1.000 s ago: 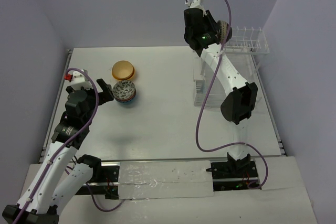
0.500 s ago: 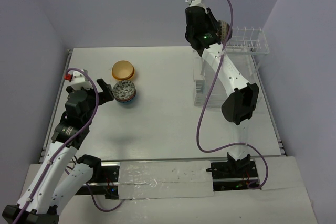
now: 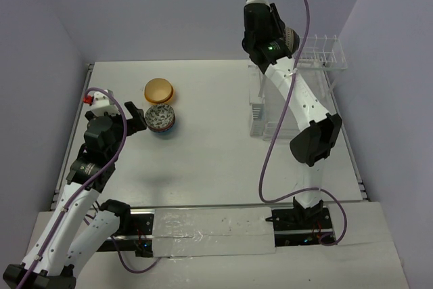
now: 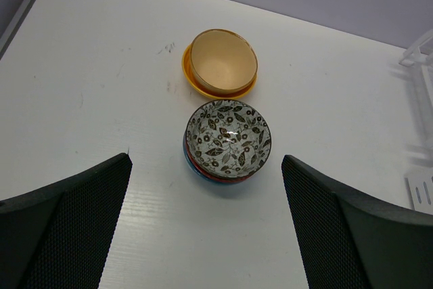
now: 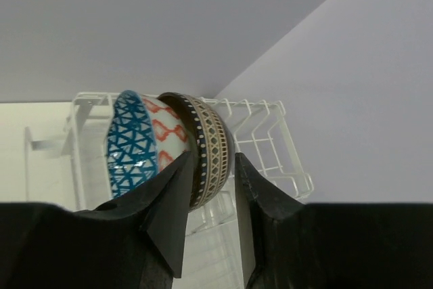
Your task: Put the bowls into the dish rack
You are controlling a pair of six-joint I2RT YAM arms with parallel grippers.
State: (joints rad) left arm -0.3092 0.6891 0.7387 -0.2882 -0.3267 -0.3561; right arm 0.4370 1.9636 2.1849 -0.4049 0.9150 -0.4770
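The top external camera sits high above and behind the arm bases, looking steeply down over the whole table (image 3: 216, 167), from the orange-yellow bowl (image 3: 160, 90) and patterned bowl stack (image 3: 162, 118) to the dish rack (image 3: 323, 55). The left wrist camera looks down and forward between the spread fingers of the left gripper (image 4: 206, 160), near those same two piles, with perhaps a rack corner at its right edge. The right wrist camera, up high, faces roughly level toward the walls, very close to the brown patterned bowl (image 5: 210, 140) resting in the rack, sharing the rack's prongs with the overhead view.

White table (image 3: 216, 157) bounded by lavender walls (image 3: 149, 5).
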